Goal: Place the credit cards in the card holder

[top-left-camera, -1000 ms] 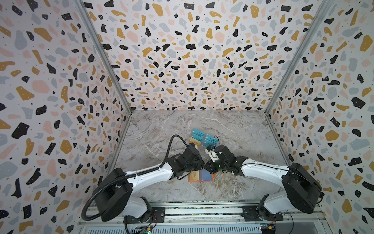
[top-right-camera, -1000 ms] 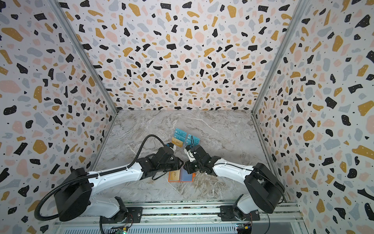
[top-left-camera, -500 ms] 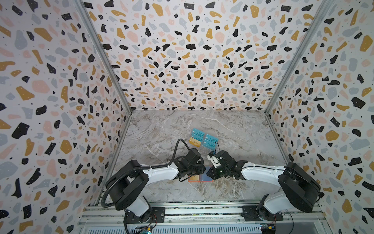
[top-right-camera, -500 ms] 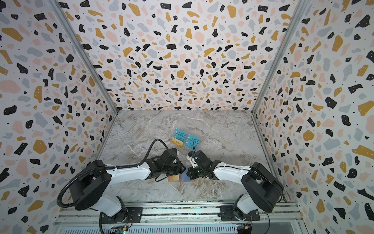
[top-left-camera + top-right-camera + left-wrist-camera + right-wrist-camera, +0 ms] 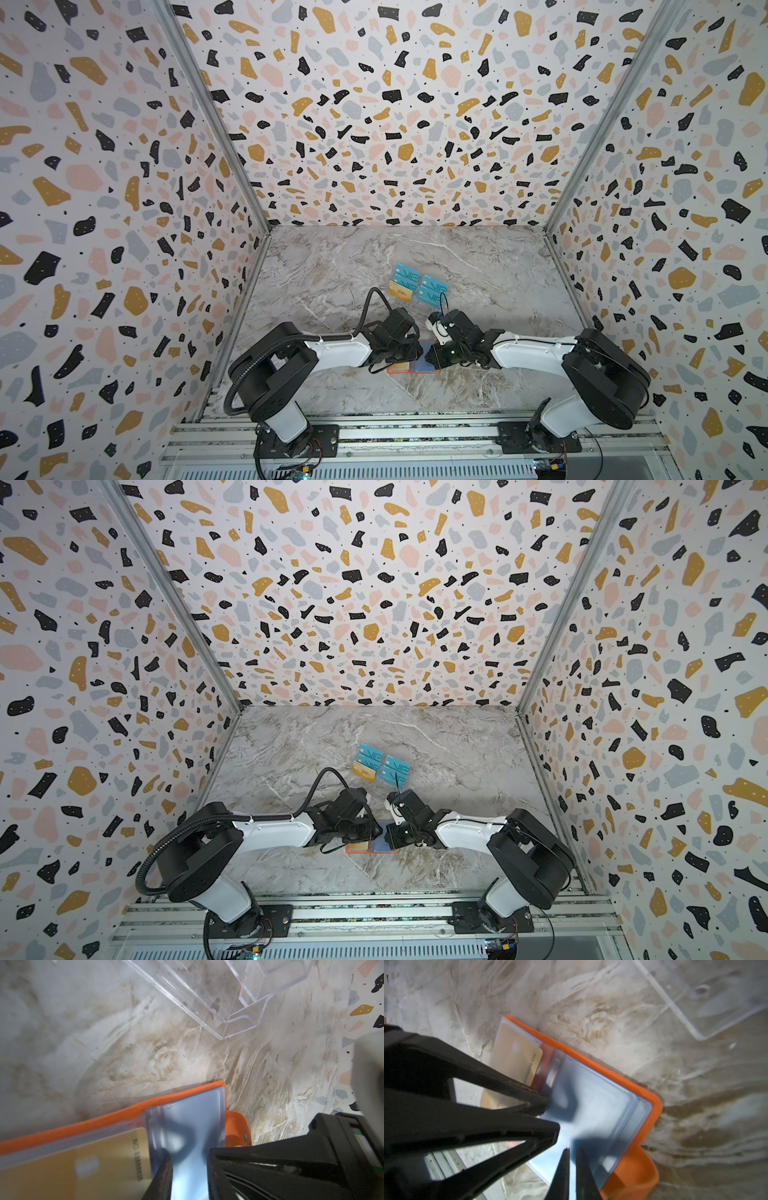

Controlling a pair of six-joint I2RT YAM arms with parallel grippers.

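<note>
Bright orange leather-like folding card holder (image 5: pixel 411 372) lying open on the marble-patterned bench (image 5: pixel 332 270), near the middle of its front edge. A gold-tan plastic card (image 5: pixel 517 1057) sits in one clear sleeve. An empty pale-blue sleeve covers the adjoining half. The right gripper (image 5: pixel 572 1150) has its jaws nearly together, tips at the empty sleeve. The left gripper (image 5: pixel 550 1118) rests at the fold, but its grip cannot be told. Other credit cards (image 5: pixel 432 286) stand in the transparent acrylic tiered rack (image 5: pixel 245 991), nearer the bench's centre.
</note>
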